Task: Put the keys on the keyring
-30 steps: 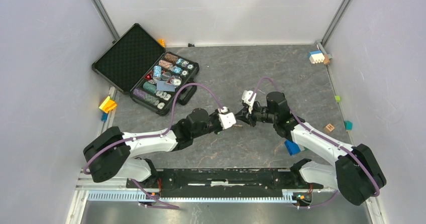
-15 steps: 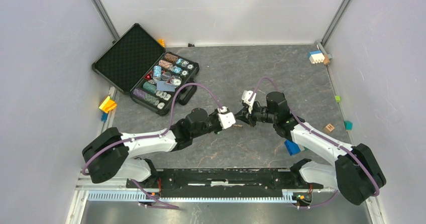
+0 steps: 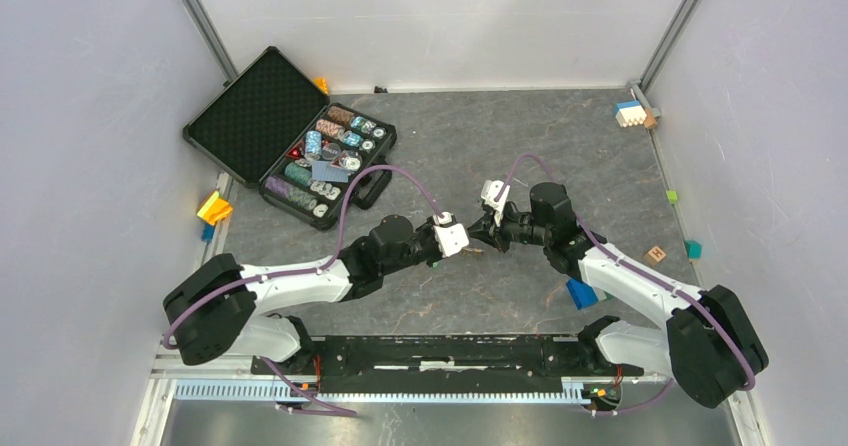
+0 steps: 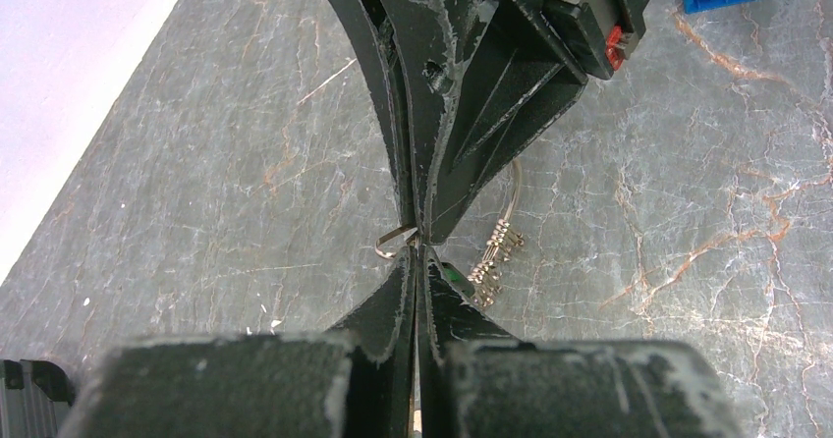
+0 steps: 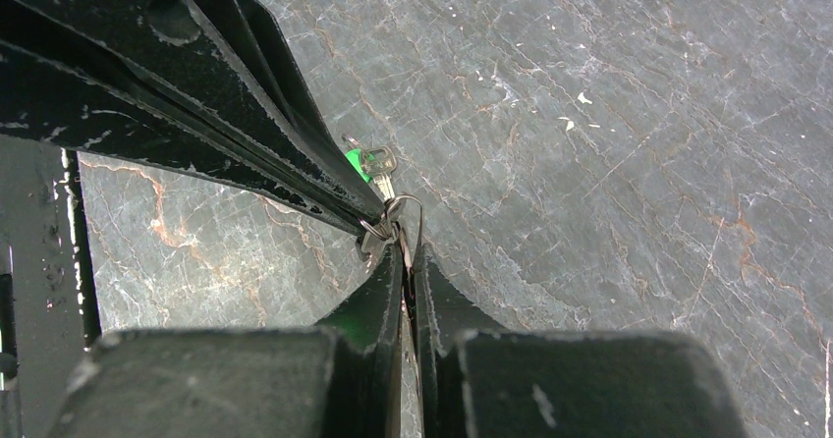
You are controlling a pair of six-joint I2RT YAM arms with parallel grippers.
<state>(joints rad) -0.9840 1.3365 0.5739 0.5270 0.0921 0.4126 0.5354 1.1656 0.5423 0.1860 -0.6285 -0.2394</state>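
- Hardly anything has moved since a second ago: both arms all but unchanged, tips still meeting over mid-surface.
- Left tool (image 4: pixel 416 271): fingers pressed together. Green key (image 5: pixel 358 166) sits right at its tip and looks pinched by the blade; the actual contact is hidden.
- Right tool (image 5: pixel 405 261): fingers nearly together, pinching the ring (image 5: pixel 419 220). The wire runs into the gap between them.
- Small brassy keys (image 4: pixel 491 259) hang off the ring, just beside the two tips and above the surface (image 4: pixel 688 212).
- Black key: not made out in any view.
- Judged step: working the green key's hole onto the ring's wire end. Cannot tell whether it has caught.
- Risks, as I read it:
  - Thin blade in a tip pinch may pivot or slip if the ring pushes back, and the key drops.
  - Ring may rotate in its grip, turning the split away.
  - Tips stand touching or nearly so; further push jams them instead of threading.
  - Dangling keys may snag the green head.
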